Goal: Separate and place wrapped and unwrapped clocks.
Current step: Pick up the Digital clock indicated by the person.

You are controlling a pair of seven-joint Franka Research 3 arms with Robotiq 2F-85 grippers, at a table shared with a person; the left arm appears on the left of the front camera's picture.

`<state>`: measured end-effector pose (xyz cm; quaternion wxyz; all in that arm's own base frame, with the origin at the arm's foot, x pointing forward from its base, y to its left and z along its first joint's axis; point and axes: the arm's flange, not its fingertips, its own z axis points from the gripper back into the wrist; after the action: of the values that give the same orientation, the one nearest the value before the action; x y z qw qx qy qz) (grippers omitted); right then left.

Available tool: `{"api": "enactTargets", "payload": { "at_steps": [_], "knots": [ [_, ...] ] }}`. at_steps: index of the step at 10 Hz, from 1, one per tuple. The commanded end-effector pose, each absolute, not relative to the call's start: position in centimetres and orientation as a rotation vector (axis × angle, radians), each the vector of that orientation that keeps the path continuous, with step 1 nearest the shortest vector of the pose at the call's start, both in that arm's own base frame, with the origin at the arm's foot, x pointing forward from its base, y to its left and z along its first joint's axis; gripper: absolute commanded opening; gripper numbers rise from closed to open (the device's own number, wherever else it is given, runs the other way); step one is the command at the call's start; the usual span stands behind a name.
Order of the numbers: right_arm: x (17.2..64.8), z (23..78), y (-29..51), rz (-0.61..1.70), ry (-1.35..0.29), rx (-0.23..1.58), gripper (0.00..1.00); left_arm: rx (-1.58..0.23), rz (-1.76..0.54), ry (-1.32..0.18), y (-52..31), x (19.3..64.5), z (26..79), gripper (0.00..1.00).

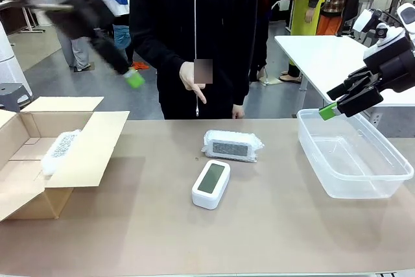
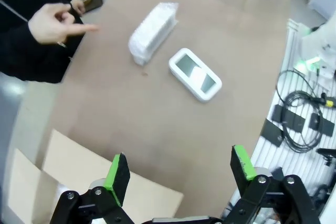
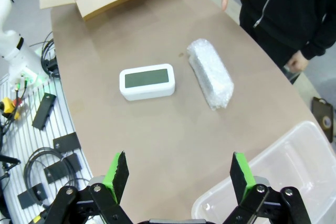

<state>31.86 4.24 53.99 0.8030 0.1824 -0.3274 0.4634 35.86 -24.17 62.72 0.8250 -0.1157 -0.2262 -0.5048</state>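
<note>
Smooth white plastic bare clock (image 1: 211, 184), its grey screen (image 1: 211, 178) faintly glossy; bubble-wrapped clock (image 1: 232, 145) in knobbly clear film; matt tan tabletop (image 1: 292, 231); matt brown cardboard box (image 1: 91, 150); glossy transparent plastic tub (image 1: 366, 185).

bare clock (image 1: 211, 183): white, smooth, grey screen up, flat on desk (image 1: 292, 225), well right of cardboard box (image 1: 91, 154) | wrapped clock (image 1: 232, 145): clear bubble wrap, grey screen showing through, on desk, farther from box, near bare clock, not touching | second wrapped clock (image 1: 60, 150): bubble wrap, lying inside box
</note>
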Motion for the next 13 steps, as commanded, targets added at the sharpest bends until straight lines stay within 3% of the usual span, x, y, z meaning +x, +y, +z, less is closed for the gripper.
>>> {"api": "enactTargets", "payload": {
  "at_steps": [1,5,11,13],
  "knots": [
    [32.2,53.8,4.3,1.007,-0.715,0.424,1.0,-0.121,-1.105,-0.468,-30.1,40.1,62.2,1.0],
    [32.2,53.8,4.3,1.007,-0.715,0.424,1.0,-0.131,-1.168,-0.476,-35.2,44.4,58.3,1.0],
    [32.2,53.8,4.3,1.007,-0.715,0.424,1.0,-0.112,-1.2,-0.484,-35.7,43.0,58.2,1.0],
    [32.2,53.8,4.3,1.007,-0.715,0.424,1.0,-0.125,-1.26,-0.445,-37.1,46.6,59.1,1.0]
  ]
}}
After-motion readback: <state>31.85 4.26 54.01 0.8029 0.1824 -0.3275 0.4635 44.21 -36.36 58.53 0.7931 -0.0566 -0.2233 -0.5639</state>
